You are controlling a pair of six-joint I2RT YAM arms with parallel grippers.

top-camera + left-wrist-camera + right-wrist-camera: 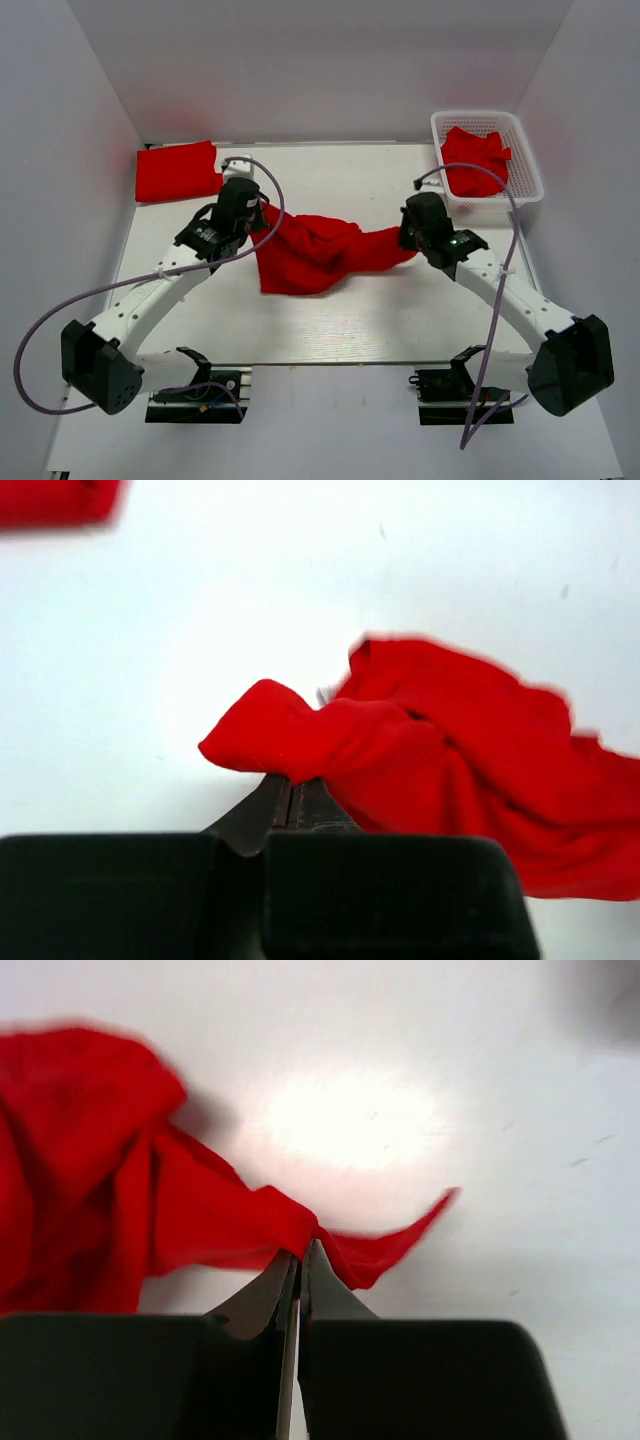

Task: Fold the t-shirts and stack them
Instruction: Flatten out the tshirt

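Observation:
A crumpled red t-shirt (315, 252) hangs stretched between my two grippers over the middle of the table. My left gripper (258, 212) is shut on its left end, which shows as a bunched fold (300, 735) in the left wrist view. My right gripper (408, 236) is shut on its right end, a pinched edge (300, 1230) in the right wrist view. A folded red t-shirt (178, 170) lies flat at the far left corner. Another crumpled red t-shirt (474, 160) sits in the basket.
A white mesh basket (528, 160) stands at the far right of the table. White walls enclose the table on the left, back and right. The purple cables loop beside both arms.

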